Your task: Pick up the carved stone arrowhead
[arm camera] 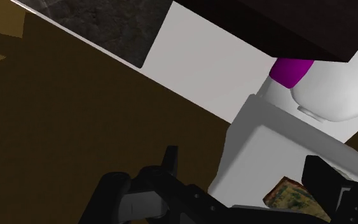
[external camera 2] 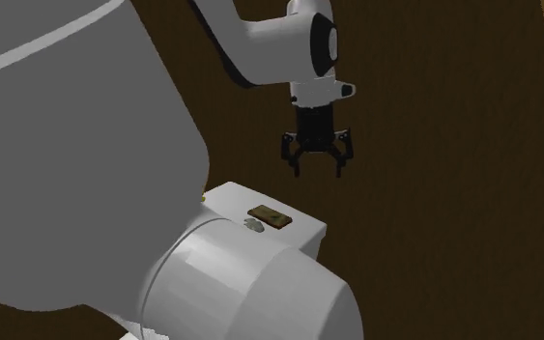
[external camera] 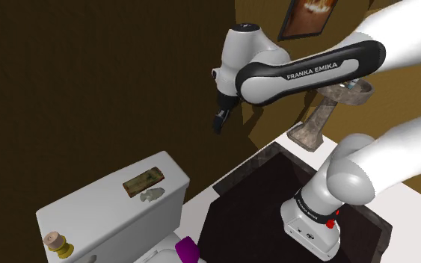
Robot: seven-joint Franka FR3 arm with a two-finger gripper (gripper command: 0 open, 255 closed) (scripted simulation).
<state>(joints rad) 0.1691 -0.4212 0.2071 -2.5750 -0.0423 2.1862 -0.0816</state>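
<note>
The arrowhead point(external camera: 148, 198) is a small grey stone lying flat on the white toilet tank lid point(external camera: 104, 205), right beside a brown-green rectangular slab point(external camera: 143, 181). The second exterior view has the arrowhead point(external camera 2: 253, 226) next to the slab point(external camera 2: 270, 217) as well. My black gripper point(external camera: 220, 119) hangs in the air well above the tank and toward the shoulder view's right, over the tank's end. Its fingers stand apart with nothing between them point(external camera 2: 318, 162). Through the wrist camera, the gripper point(arm camera: 244, 164) looks down at the tank lid point(arm camera: 260, 140) and a corner of the slab point(arm camera: 289, 194).
A thread spool point(external camera: 55, 243) stands at the lid's other end. A purple object point(external camera: 188, 249) sits below the tank on the toilet. A dark stone-edged stand point(external camera: 276, 187) holds my base. A pedestal sink point(external camera: 321, 112) stands behind. My own arm link point(external camera 2: 76, 164) blocks much of the second exterior view.
</note>
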